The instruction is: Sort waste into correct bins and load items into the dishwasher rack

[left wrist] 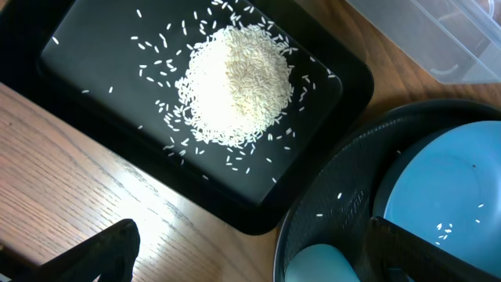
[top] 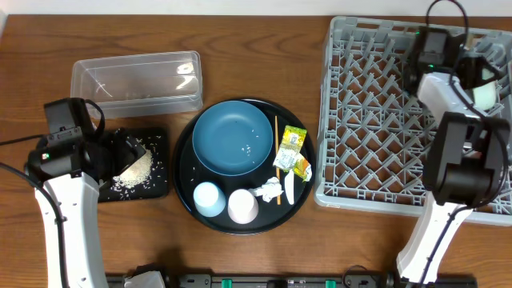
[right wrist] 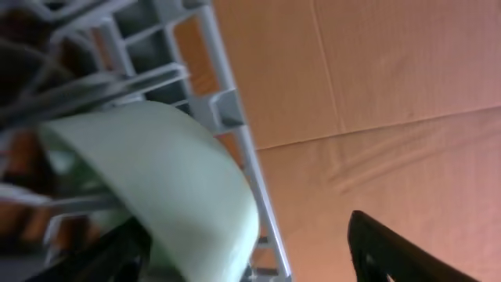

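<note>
Near the worktop's right edge, the right tool (right wrist: 246,254) has its fingers spread wide and grips nothing. The small cream bowl (right wrist: 172,180) leans tilted against the wall of the dishwasher rack (right wrist: 227,110), just beside one finger. Its arm reaches from the near edge over the rack's right side. Toward the left edge, the left tool (left wrist: 250,254) hangs wide apart and empty above the shallow black tray (left wrist: 70,47), where white rice grains (left wrist: 235,86) lie heaped.

Left arm (top: 72,200) covers left part of shallow black rectangular tray (top: 160,141); right arm (top: 460,160) hides right side of large grey plastic rack (top: 368,120), most of small cream bowl (top: 486,94). Right wrist view blurred. Left wrist view crops large blue plate (left wrist: 446,196), pale blue cup (left wrist: 317,266).
</note>
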Action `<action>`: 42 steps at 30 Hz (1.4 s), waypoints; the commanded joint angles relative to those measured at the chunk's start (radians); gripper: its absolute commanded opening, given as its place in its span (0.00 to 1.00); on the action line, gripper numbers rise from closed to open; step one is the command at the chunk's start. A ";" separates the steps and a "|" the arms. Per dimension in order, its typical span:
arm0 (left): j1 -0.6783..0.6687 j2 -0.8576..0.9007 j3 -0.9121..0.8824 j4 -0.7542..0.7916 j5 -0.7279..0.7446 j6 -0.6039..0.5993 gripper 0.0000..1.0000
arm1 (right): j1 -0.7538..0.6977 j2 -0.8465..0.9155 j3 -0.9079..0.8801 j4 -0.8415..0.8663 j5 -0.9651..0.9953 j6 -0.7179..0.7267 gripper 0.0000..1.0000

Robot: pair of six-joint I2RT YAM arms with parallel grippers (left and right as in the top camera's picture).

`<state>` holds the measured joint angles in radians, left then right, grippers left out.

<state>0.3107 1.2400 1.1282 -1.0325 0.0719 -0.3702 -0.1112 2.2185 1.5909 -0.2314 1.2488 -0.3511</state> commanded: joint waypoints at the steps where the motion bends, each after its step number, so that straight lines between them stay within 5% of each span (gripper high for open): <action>1: 0.004 0.002 -0.010 -0.002 -0.002 -0.009 0.93 | 0.030 -0.023 -0.002 -0.043 -0.013 0.098 0.80; 8: 0.004 0.002 -0.010 -0.002 -0.002 -0.009 0.93 | 0.039 -0.129 -0.002 -0.221 -0.159 0.183 0.84; 18: 0.004 0.002 -0.010 -0.003 -0.002 -0.009 0.93 | 0.051 -0.394 -0.002 -0.542 -1.003 0.268 0.90; 26: 0.004 0.002 -0.010 0.000 -0.001 -0.009 0.93 | 0.105 -0.519 -0.002 -0.723 -1.622 0.366 0.83; 32: -0.094 0.002 -0.010 0.077 0.078 0.062 0.89 | 0.193 -0.518 -0.002 -0.858 -1.510 0.469 0.83; 42: -0.595 0.138 -0.010 0.389 0.073 0.061 0.90 | 0.183 -0.518 -0.002 -0.946 -1.455 0.496 0.86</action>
<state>-0.1814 1.3163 1.1233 -0.6807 0.1371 -0.3279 0.0776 1.7061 1.5860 -1.1698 -0.2180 0.1219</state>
